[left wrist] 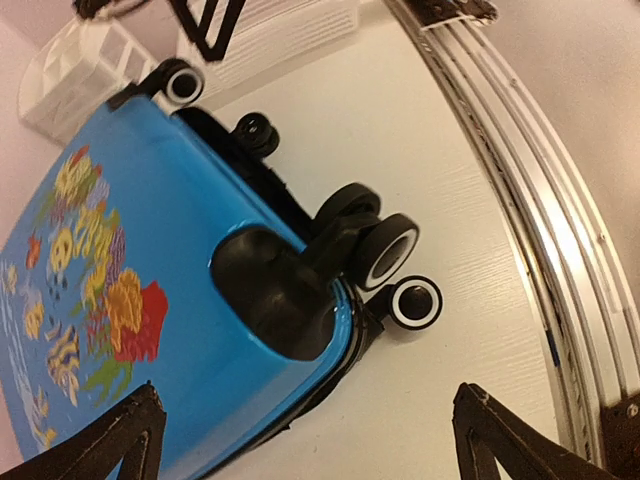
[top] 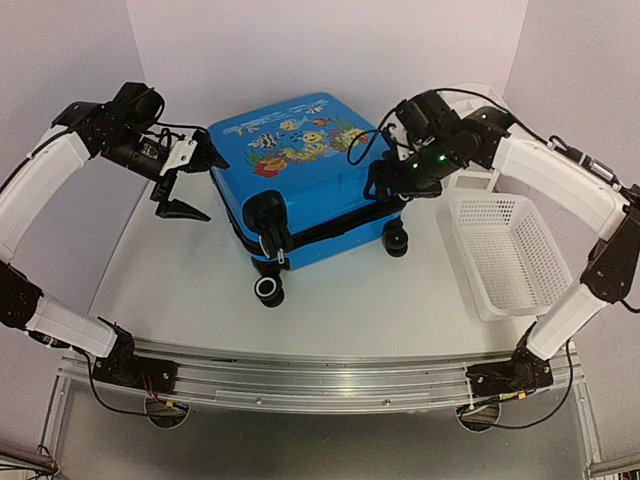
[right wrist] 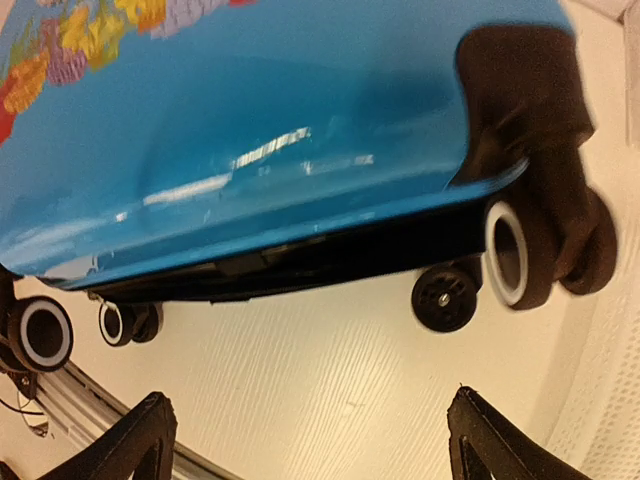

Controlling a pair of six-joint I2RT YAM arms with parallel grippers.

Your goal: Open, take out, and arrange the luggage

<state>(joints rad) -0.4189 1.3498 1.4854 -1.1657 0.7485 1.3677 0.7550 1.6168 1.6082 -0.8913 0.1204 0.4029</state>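
The luggage lies flat in the middle of the table, fish lid up and wheels pointing toward you. Its black zipper band runs around the seam between the two shells. The lid sits down on the base, so the opening step looks like the one in hand, with nothing taken out yet. You cannot tell from these views whether the zip is already undone. Your left gripper hangs just off the case's left side, its jaws spread wide and holding nothing. Your right gripper is low at the case's right side near the seam, its jaws also wide apart and empty. The basket stands just to the right of the case, beside that arm. The next move probably calls for finding the zipper pull or the lid's edge. One claw would then need to steady the lower shell while the other lifts. The shell looks smooth and glossy, so expect the fingers to slip unless they catch the seam's lip. Watch too that the case does not roll on its wheels.
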